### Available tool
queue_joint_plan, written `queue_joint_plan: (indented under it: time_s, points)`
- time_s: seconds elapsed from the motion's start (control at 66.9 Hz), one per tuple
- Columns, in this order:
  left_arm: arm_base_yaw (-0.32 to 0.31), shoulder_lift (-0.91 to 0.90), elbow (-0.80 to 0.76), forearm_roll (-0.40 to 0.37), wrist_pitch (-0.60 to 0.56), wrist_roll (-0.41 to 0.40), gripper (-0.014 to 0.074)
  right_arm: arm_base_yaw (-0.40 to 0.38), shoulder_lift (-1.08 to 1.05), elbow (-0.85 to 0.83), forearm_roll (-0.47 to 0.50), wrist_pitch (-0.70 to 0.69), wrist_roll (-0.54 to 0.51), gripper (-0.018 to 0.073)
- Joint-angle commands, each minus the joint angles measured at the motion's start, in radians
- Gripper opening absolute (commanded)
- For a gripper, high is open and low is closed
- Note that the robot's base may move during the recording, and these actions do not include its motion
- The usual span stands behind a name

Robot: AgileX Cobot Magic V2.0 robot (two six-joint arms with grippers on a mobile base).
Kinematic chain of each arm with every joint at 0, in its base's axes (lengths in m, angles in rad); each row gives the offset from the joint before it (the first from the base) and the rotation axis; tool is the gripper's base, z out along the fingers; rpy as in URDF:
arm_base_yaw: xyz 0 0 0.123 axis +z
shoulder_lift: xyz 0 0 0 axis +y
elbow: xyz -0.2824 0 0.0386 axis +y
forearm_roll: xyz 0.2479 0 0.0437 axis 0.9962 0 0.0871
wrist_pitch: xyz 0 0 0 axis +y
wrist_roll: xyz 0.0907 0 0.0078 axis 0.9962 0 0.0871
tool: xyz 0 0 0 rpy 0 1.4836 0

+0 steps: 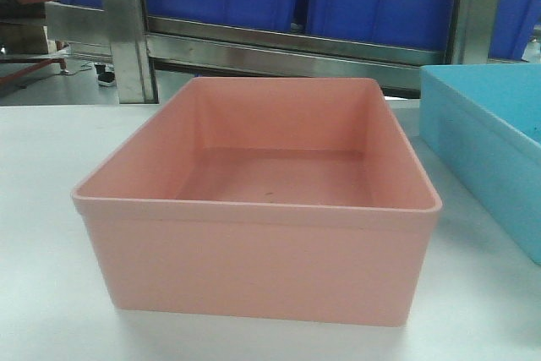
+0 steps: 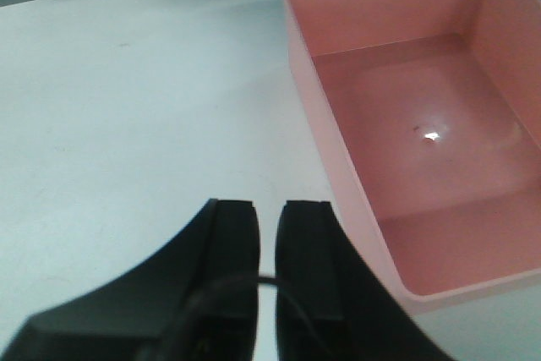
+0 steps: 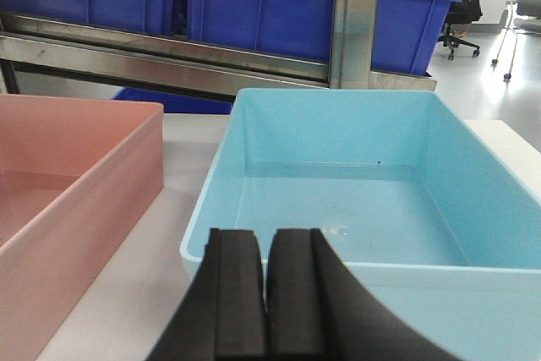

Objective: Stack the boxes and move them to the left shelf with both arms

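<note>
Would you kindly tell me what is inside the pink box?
Nothing: the pink box shows only a bare floor with a tiny dark speck. In the front view its near wall covers the nearest floor strip; the left wrist view shows that bare too.

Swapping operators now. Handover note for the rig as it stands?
Left gripper: fingers nearly together, empty, over the white table beside the pink tub.
Right gripper: fingers together, empty, at the blue tub's near rim.
Both tubs are empty, apart on the table, pink to the left of blue.
Done: nothing, tubs not stacked.
Left: stack them, lift with both arms, move to the left shelf, which I cannot pick out here.
</note>
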Motion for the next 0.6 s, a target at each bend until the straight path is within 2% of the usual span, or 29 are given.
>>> queue_joint_plan:
  time_s: [0.0, 0.12, 0.239, 0.583]
  points:
    - [-0.006, -0.082, 0.054, 0.014, -0.143, 0.002, -0.0009, -0.004, -0.02, -0.026, -0.006, -0.103, -0.005, 0.0048]
    - [-0.006, -0.151, 0.134, 0.014, -0.216, 0.002, -0.0009, -0.004, -0.011, -0.086, -0.006, -0.093, -0.005, 0.0049]
    - [-0.006, -0.166, 0.152, 0.014, -0.226, 0.002, -0.0009, -0.004, 0.054, -0.219, -0.006, -0.066, -0.005, 0.0056]
    - [-0.006, -0.166, 0.152, 0.019, -0.264, 0.002, -0.0009, -0.004, 0.633, -0.736, -0.007, 0.117, -0.005, 0.006]
